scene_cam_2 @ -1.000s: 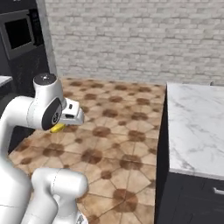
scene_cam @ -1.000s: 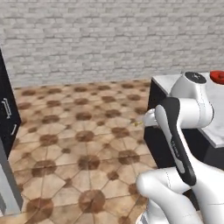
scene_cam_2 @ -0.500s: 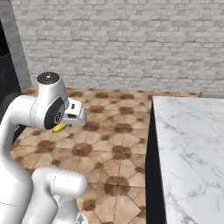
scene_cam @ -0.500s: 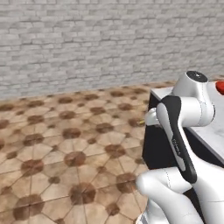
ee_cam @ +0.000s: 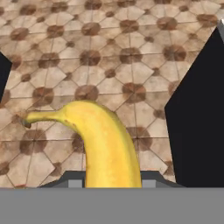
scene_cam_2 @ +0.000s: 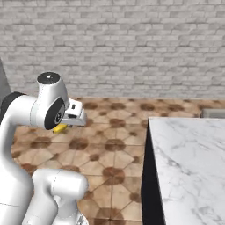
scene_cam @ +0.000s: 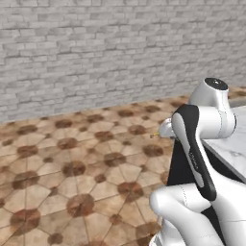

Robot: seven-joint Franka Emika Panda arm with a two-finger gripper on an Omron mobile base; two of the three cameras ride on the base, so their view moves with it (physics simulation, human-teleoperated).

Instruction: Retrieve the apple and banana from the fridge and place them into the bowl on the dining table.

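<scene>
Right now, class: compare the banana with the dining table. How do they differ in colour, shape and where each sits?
The banana is plain yellow; the dining table is white marble with grey veins. The banana is curved and rounded; the dining table is a flat slab with straight edges. The banana is held off the tiled floor in the jaws; the dining table stands on a dark base.
</scene>
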